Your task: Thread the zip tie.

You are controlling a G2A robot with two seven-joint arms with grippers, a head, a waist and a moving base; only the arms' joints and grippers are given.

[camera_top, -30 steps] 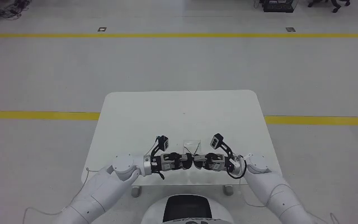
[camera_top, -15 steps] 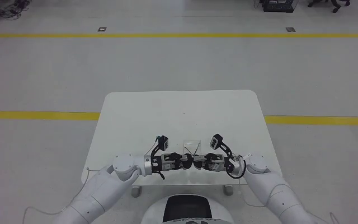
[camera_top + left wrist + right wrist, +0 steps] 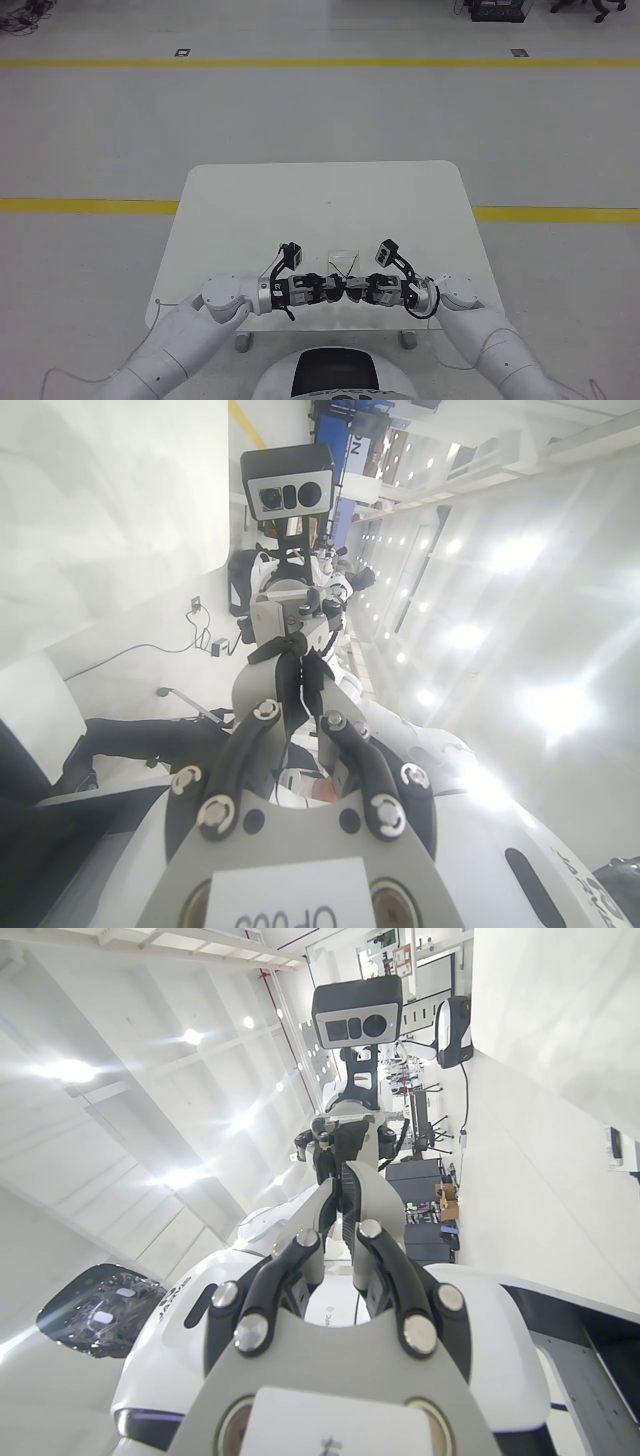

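White worktop (image 3: 300, 200) with rounded corners is sitting on a pale grey floor (image 3: 320, 110), long side facing the robot. A yellow floor line (image 3: 90, 206) is running along behind it and poking out on both sides. Lying directly on it, near the front edge and roughly mid-width, there's a small see-through rectangular thing (image 3: 345, 256). It's looking like a clear bag or sheet, but honestly I can't tell which.

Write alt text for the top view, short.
Two robot arms meet tip to tip over the near edge of a white table, the left gripper and right gripper almost touching, with a thin dark zip tie looping out where they meet. Grey floor with yellow lines surrounds the table.
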